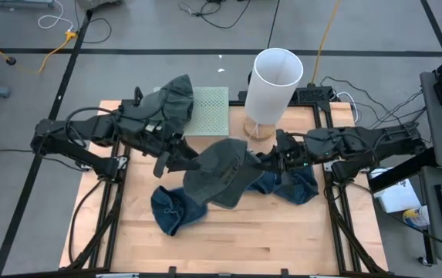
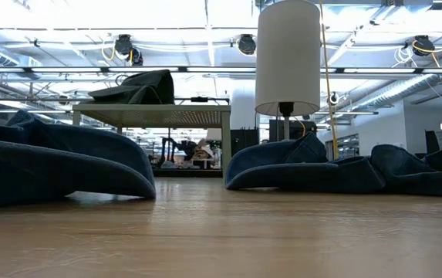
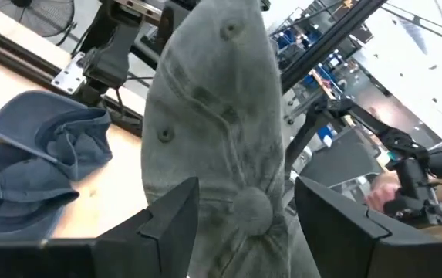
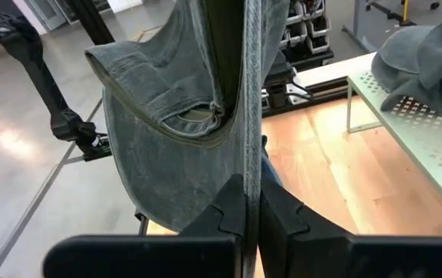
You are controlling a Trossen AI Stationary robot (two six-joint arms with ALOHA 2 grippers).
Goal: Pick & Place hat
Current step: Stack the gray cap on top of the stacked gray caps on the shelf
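The right gripper (image 4: 250, 212) is pinched closed on a fold of the grey-green denim cap (image 1: 222, 171), holding it clear of the pale wooden table (image 1: 282, 239) near the middle; the right wrist view shows the cloth hanging edge-on between the two pressed fingers. The left gripper (image 1: 176, 158) meets the same cap from the other side, and its wrist view shows its dark fingers (image 3: 173, 216) spread wide, with the cap's crown and top button lying between them, ungripped. Below the cap, crumpled dark blue denim hats (image 1: 176, 212) lie on the table. Farther back stands the pale green perforated shelf (image 1: 209, 112), already carrying a second grey-green cap (image 1: 173, 99), and beside it the white cylindrical lamp (image 1: 273, 83). I judge the risk to be the thin pinch: only an edge is held, so a swing toward the shelf could let the cap slip, or drag it against the lamp. The low view shows only the blue hats, the shelf and the lamp, not the lifted cap or either gripper; only the wrist views reveal the grips.
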